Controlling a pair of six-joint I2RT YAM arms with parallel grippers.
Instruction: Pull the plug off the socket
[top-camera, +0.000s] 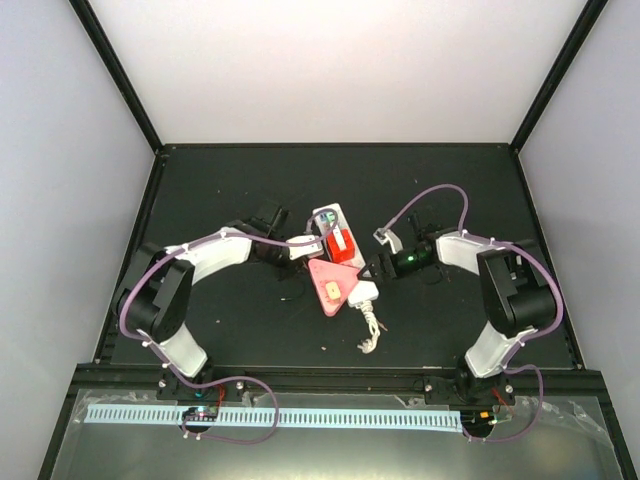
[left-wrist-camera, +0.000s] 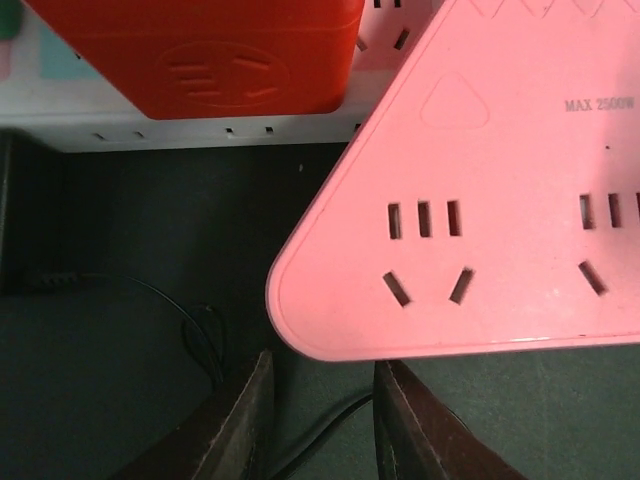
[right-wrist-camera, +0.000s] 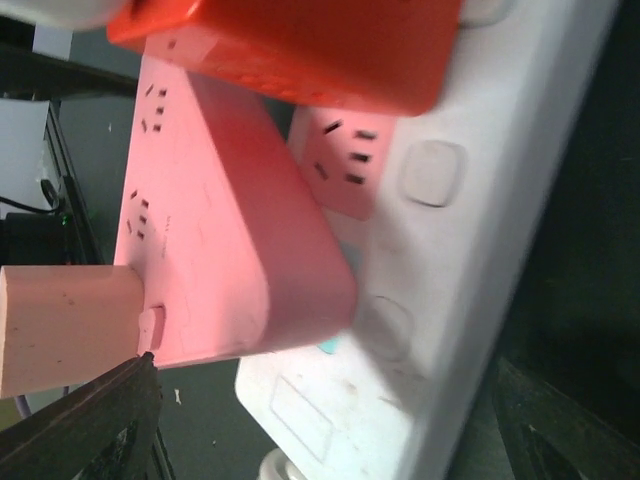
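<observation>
The socket, a long white power strip (top-camera: 326, 214), lies mid-table with its knotted white cord (top-camera: 370, 330) trailing toward me. A red-orange plug (top-camera: 340, 243) and a pink triangular adapter (top-camera: 333, 283) sit on it. My left gripper (top-camera: 306, 254) is open and empty on the strip's left side. In the left wrist view its fingertips (left-wrist-camera: 245, 400) stop just short of the pink adapter's corner (left-wrist-camera: 470, 200), with the red plug (left-wrist-camera: 210, 50) and white strip (left-wrist-camera: 200, 130) beyond. My right gripper (top-camera: 374, 268) is open wide, its fingers (right-wrist-camera: 100, 420) on either side of the strip's near end (right-wrist-camera: 450, 300).
A pale beige block (right-wrist-camera: 55, 330) sticks out of the pink adapter's face (right-wrist-camera: 220, 230). A thin black wire (left-wrist-camera: 200, 330) lies on the dark mat left of the strip. Purple cables loop over both arms. Black frame rails edge the table.
</observation>
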